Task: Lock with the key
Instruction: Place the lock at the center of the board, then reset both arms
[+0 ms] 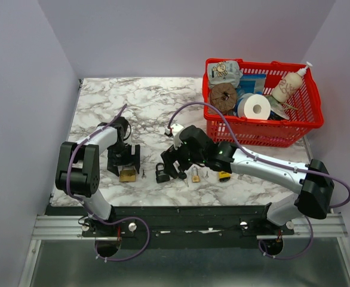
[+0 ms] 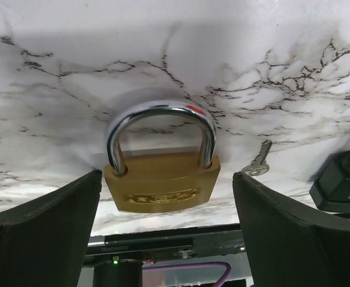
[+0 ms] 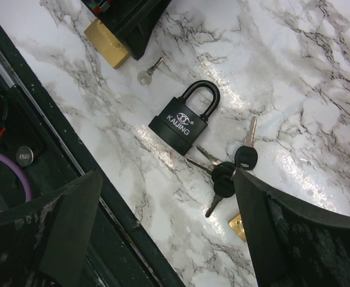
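Observation:
A brass padlock (image 2: 162, 179) with a closed steel shackle lies flat between the open jaws of my left gripper (image 2: 163, 233), untouched; it also shows in the top view (image 1: 127, 174). A small silver key (image 2: 257, 162) lies to its right, also in the top view (image 1: 143, 174). A black padlock (image 3: 184, 119) lies near a bunch of black-headed keys (image 3: 226, 170). My right gripper (image 3: 163, 233) hovers open and empty above the table near them; in the top view (image 1: 174, 164) it sits just right of the black padlock (image 1: 162, 174). A small brass padlock (image 1: 195, 176) lies beside it.
A red basket (image 1: 309, 122) at the back right holds a tape roll, a bottle and packets. A small yellow-and-black thing (image 1: 224, 176) lies by the right arm. The table's black front rail (image 3: 61, 143) runs close under both grippers.

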